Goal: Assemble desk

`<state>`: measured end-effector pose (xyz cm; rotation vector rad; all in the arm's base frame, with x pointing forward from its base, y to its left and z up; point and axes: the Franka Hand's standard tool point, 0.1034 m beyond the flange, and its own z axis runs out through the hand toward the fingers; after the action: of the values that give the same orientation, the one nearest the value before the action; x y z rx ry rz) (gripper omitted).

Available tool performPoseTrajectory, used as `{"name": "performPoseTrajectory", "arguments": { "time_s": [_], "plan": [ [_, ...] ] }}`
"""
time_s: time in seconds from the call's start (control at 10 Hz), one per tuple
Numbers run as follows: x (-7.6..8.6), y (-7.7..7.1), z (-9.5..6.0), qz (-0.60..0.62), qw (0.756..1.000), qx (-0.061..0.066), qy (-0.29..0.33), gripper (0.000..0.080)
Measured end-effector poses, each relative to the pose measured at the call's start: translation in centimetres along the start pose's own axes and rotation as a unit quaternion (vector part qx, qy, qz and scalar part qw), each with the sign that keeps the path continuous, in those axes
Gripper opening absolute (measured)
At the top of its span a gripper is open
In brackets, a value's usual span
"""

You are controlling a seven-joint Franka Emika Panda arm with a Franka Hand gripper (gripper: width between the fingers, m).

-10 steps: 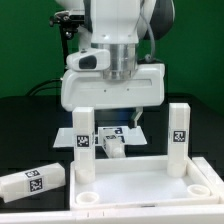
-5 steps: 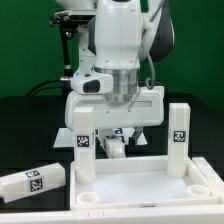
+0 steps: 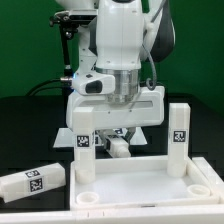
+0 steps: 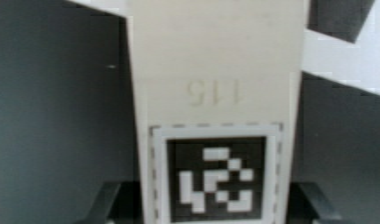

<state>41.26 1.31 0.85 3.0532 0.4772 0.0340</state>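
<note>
Desk top (image 3: 135, 182) lies just in front of the gripper (image 3: 118, 136). Its fingers (image 4: 112, 200) flank a lying leg (image 3: 121, 149) directly beneath; whether they clench it, I cannot tell.

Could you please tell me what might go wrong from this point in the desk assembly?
1. The tool straddles the lying leg just behind the desk top. Whether the grip sits square cannot be seen, so the leg might twist or slip when lifted.
2. The tool's wide body hangs close to the upright leg on the exterior view's left. A careless swing outward could knock that leg out of its socket.
</note>
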Motion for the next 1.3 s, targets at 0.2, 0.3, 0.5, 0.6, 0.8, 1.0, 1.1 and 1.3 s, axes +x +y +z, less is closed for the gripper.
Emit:
{"name": "performPoseTrajectory", "arguments": {
  "time_s": [0.2, 0.3, 0.5, 0.6, 0.8, 1.0, 1.1, 1.3],
  "plan": [
    [-1.3, 3.5, -2.3, -0.207, 0.978, -0.006, 0.006, 0.0282],
    [-2.9, 5.7, -2.0, -0.287, 0.958, -0.005, 0.001, 0.0282],
    [-3.6, 7.8, -2.1, -0.346, 0.938, -0.01, 0.005, 0.0282],
    [-3.6, 7.6, -2.0, -0.386, 0.922, -0.01, 0.003, 0.0284],
    [-3.6, 7.7, -2.0, -0.423, 0.906, -0.01, 0.0, 0.0284],
    [-2.5, 8.1, -1.8, -0.561, 0.827, 0.005, -0.02, 0.0284],
    [-2.6, 8.6, -1.9, -0.596, 0.803, 0.005, -0.018, 0.0284],
    [-2.8, 8.8, -1.8, -0.631, 0.776, 0.005, -0.021, 0.0284]
  ]
}}
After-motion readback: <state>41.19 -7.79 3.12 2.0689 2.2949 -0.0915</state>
